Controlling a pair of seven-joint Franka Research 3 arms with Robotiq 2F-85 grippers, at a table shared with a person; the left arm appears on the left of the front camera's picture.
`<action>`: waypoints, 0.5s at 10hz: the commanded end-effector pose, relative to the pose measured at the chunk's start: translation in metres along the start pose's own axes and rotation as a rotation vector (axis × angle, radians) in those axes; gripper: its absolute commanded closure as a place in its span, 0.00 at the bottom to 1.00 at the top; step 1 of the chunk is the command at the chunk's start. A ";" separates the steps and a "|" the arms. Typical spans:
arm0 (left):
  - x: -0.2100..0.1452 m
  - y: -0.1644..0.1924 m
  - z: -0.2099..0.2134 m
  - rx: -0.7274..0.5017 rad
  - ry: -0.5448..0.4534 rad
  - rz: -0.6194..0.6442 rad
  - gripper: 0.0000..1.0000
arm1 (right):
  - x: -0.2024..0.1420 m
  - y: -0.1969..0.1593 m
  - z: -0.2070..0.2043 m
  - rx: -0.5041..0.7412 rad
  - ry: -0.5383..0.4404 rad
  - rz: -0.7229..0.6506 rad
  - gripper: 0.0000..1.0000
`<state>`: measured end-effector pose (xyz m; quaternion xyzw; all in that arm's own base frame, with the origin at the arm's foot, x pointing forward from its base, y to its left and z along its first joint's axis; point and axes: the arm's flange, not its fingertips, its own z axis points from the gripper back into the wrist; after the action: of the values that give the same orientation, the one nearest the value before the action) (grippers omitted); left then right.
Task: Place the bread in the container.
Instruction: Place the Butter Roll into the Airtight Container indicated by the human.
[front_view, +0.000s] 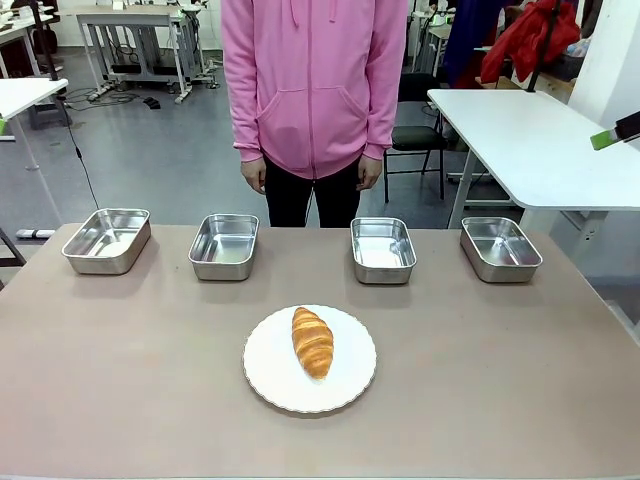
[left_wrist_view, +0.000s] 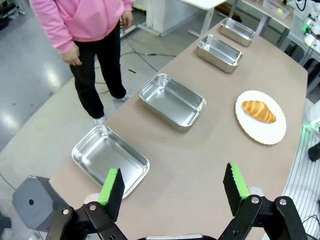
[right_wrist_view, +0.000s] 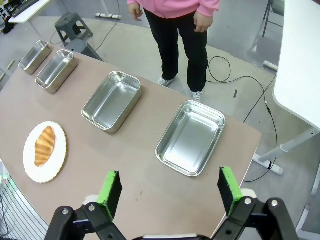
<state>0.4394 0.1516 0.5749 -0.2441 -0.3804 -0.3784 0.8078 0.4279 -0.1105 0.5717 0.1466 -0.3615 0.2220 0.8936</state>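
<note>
grey workshop floor and white benches behind; in front, a brown table (front_view: 120, 390) spans the view. a person (front_view: 315, 90) in a pink hooded top stands at its far edge, arms hanging, touching nothing. along that edge, well apart from one another, stand four empty steel pans: left-end pan (front_view: 108, 240), left-middle pan (front_view: 224, 245), right-middle pan (front_view: 382, 250), right-end pan (front_view: 500, 248). they look alike, and i cannot tell which is meant as the container. nearer me, at mid-table, is a round white plate (front_view: 268, 378). the bread (front_view: 312, 341), a golden croissant, lies on its centre, long axis pointing roughly from me to the person. my left gripper (left_wrist_view: 173, 180) hangs high over the left end of the table, and my right gripper (right_wrist_view: 169, 182) high over the right end. both have their green-padded fingers spread wide, holding nothing. the step in hand is, i judge, the approach. come down over the thick middle of the bread, fingers straddling its narrow width rather than its tapered ends. squeeze lightly, since the crust probably crushes easily. lift clear of the plate, then release low inside a pan's rim; the two middle pans are nearest.
</note>
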 end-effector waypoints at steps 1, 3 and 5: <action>0.001 -0.001 0.000 -0.002 -0.003 -0.012 0.00 | 0.000 -0.001 0.000 0.009 -0.009 -0.003 0.00; 0.001 -0.001 0.000 -0.002 -0.003 -0.012 0.00 | 0.000 -0.001 0.000 0.009 -0.009 -0.003 0.00; 0.001 -0.001 0.000 -0.002 -0.003 -0.012 0.00 | 0.000 -0.001 0.000 0.009 -0.009 -0.003 0.00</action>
<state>0.4394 0.1516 0.5749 -0.2441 -0.3804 -0.3784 0.8078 0.4279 -0.1106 0.5717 0.1465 -0.3615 0.2219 0.8936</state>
